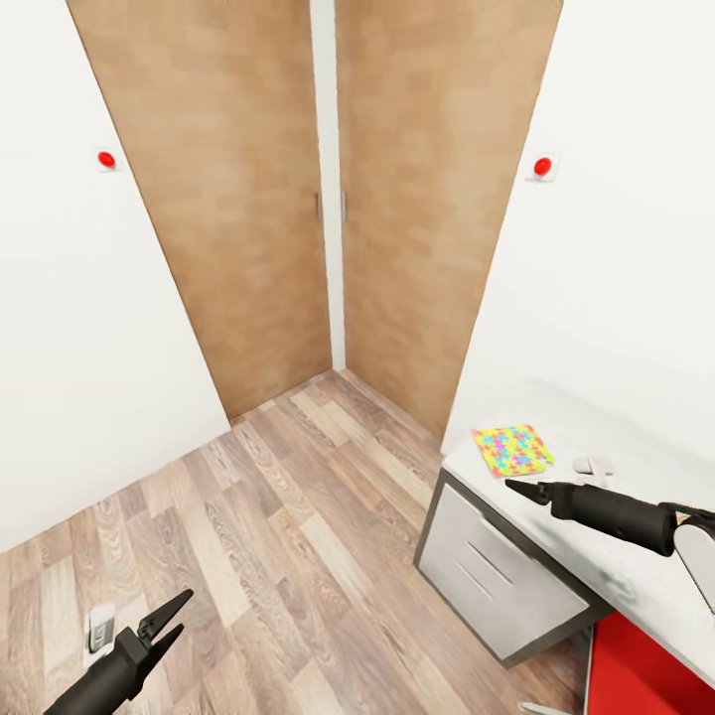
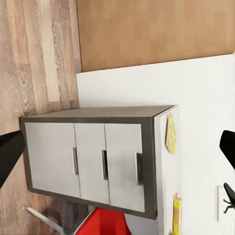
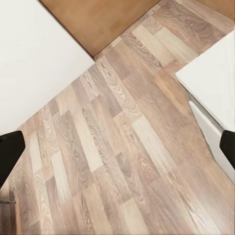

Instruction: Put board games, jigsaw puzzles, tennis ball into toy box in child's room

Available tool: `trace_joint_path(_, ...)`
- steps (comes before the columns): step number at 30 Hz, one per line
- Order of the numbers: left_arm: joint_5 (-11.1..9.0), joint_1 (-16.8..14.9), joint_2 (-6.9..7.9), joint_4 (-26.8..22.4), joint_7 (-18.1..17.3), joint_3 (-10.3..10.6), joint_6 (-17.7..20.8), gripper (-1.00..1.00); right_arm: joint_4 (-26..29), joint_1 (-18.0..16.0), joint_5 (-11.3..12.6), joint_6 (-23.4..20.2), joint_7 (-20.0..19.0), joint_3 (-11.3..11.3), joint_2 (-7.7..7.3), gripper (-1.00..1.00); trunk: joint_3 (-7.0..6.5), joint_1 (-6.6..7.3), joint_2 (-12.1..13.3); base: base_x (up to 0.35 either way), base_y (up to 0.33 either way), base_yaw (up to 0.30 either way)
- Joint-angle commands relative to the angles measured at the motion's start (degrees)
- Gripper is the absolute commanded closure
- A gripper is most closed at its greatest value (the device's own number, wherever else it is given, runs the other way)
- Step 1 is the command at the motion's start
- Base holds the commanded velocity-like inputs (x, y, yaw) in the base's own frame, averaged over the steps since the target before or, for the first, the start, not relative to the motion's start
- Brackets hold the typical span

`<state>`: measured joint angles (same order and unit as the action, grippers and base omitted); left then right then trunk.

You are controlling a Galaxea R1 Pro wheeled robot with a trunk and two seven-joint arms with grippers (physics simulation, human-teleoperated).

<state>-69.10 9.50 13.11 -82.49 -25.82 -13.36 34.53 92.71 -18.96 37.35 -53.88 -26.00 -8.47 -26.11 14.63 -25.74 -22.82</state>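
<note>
Still approaching: the puzzle [image 1: 512,449] lies flat at the counter's [image 1: 606,516] far end, ungrasped.
Both pincers are spread and empty, the right [image 1: 523,488] hovering well away from the puzzle, the left [image 1: 164,621] high over the floor [image 1: 298,536]. Best to square up to the counter, then slide the thin box off its edge to grip it.

No text, label, brand, number or sign can be read. On the jigsaw puzzle [image 1: 512,449] lying on the tabletop [image 1: 636,566], a coloured piece pattern is printed, without lettering that can be made out.
</note>
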Motion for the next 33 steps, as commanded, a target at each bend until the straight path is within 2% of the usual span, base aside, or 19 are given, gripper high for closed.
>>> trace_joint_path(1,-0.39,-0.01,0.01,-0.01,0.04,-0.06,0.41,-1.00,0.01,-0.04,-0.26,-0.27,-0.38,-0.05,0.00,-1.00,0.02,-0.04,-0.10,0.116,0.000,0.226)
trace_joint_path(9,-0.38,-0.01,0.00,0.09,-0.22,-0.08,0.30,-1.00,0.00,-0.03,-0.26,-0.27,-0.38,0.01,0.00,-1.00,-0.48,-0.04,-0.10,0.234,0.000,0.231)
trace_joint_path(24,-0.40,0.03,0.00,0.20,-0.32,-0.17,0.27,-1.00,0.02,-0.01,-0.26,-0.32,-0.36,0.03,0.01,-1.00,-1.39,-0.04,-0.10,0.324,0.001,0.237)
trace_joint_path(33,-0.38,0.03,-0.01,0.23,-0.30,-0.16,0.24,-1.00,0.01,-0.02,-0.26,-0.27,-0.36,0.03,0.01,-1.00,-1.89,-0.04,-0.10,0.318,0.085,0.248)
